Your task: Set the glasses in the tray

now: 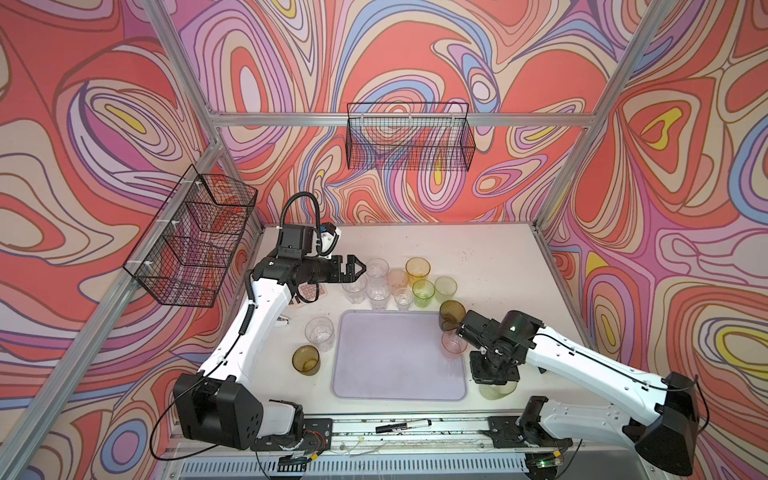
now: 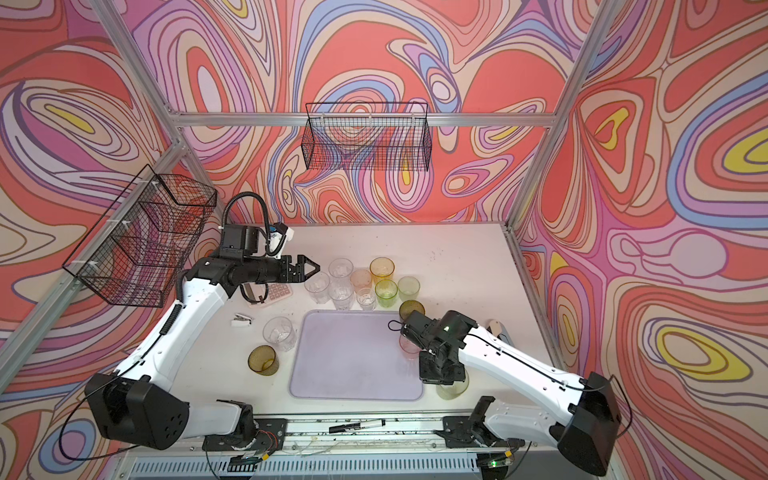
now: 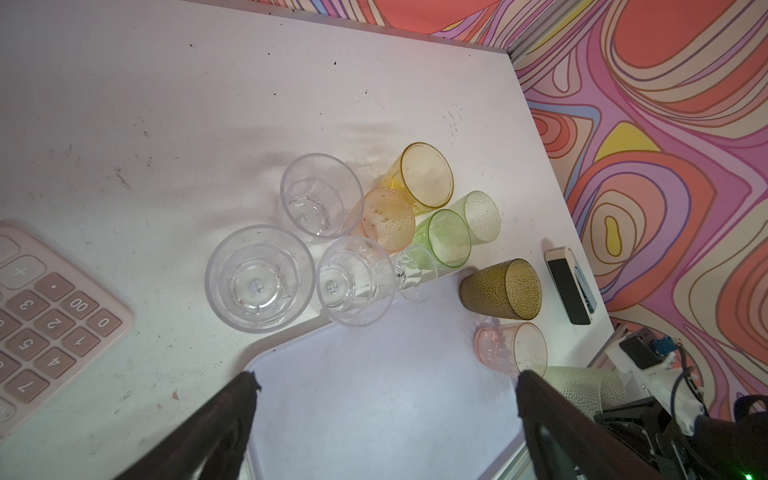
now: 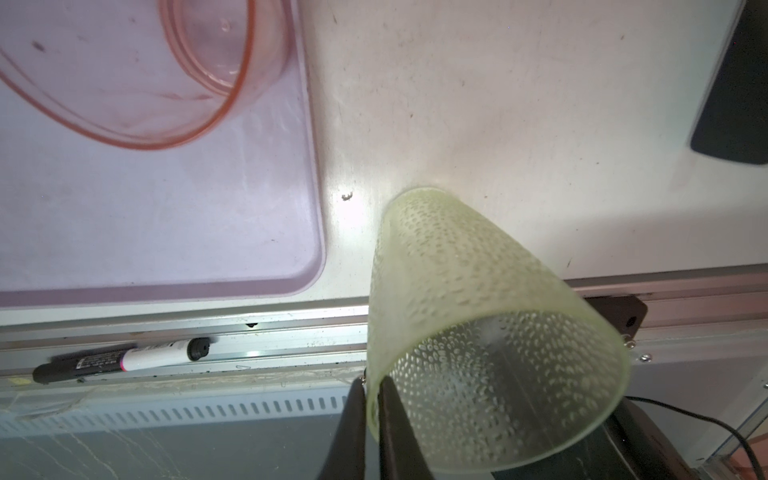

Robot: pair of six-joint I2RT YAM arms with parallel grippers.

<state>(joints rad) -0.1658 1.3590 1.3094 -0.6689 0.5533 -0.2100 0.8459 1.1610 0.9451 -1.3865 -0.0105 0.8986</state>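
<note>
Swirling coral, lilac and cream walls enclose a white tabletop (image 1: 478,257). Nearest, at 6 o'clock, a black-and-white marker (image 1: 403,426) lies in the front rail. Just beyond it sits the lavender tray (image 1: 395,353). Off its 4 o'clock corner, the right gripper (image 4: 371,384) has its jaws pinched together on the rim of a pale green dimpled glass (image 4: 478,332), one finger inside and one outside. That glass is tilted, with its base toward the table beside the tray. A pink glass (image 1: 452,344) stands upright inside the tray against its 3 o'clock edge. An olive-brown glass (image 1: 451,313) stands at the 1 o'clock corner. At the tray's 9 o'clock side, on the table, are another olive-brown glass (image 1: 306,360) and a clear faceted glass (image 1: 319,333). Past the 12 o'clock edge the other glasses crowd together on the table: four clear tumblers (image 1: 378,295), a peach one (image 1: 397,279), an amber-yellow one (image 1: 417,269) and two green ones (image 1: 423,292). The left gripper (image 3: 386,380) hangs at that cluster's 9 o'clock with its jaws wide apart, holding nothing, above a pink calculator (image 1: 309,293). Farthest back, black wire baskets (image 1: 409,137) hang on the frame.
</note>
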